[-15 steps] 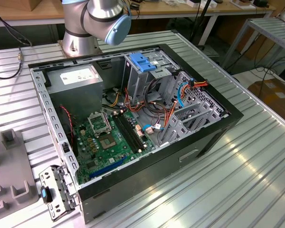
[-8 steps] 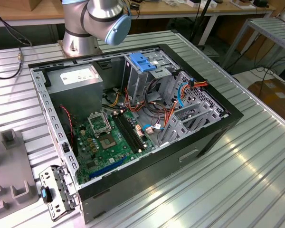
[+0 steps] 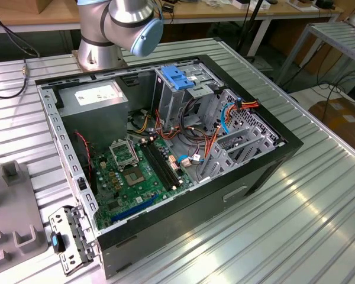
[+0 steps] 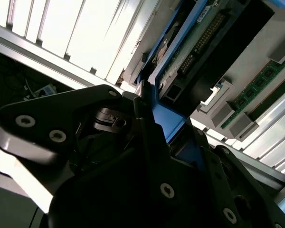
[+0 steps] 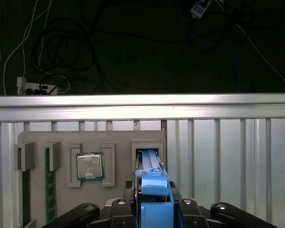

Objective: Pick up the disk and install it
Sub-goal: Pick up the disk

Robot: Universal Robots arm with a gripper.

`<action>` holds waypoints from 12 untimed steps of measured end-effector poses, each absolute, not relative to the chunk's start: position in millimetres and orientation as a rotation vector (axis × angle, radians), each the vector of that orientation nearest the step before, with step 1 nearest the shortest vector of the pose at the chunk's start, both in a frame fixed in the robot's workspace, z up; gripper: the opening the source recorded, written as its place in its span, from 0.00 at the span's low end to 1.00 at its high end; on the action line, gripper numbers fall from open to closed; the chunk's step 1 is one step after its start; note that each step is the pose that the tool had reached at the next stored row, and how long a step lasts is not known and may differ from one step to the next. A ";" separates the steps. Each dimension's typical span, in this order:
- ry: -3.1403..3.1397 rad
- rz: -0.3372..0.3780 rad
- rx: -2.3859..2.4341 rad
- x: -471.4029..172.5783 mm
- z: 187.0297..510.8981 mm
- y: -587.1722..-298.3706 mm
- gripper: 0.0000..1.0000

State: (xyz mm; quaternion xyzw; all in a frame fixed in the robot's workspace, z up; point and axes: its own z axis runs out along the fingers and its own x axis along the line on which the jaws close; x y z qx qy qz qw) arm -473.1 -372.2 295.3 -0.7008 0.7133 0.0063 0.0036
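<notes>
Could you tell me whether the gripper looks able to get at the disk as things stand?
Likely yes: in the first wrist view the gripper looks shut on the disk, which stands on edge in a slot of the grey holder; nothing lies between them.

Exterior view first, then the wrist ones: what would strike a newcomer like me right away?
In the exterior view, an open computer case lies on the ribbed metal table, its green motherboard and tangled cables laid bare. In the first wrist view, the gripper is shut on the blue-railed disk at a grey tray, where a processor chip also sits.
</notes>
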 end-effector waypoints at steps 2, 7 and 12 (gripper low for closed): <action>2.236 0.020 -2.197 -473.1 295.3 -372.2 0.37; 2.236 0.020 -2.197 -473.0 295.6 -372.2 0.37; 2.236 0.018 -2.197 -473.1 302.6 -372.2 0.37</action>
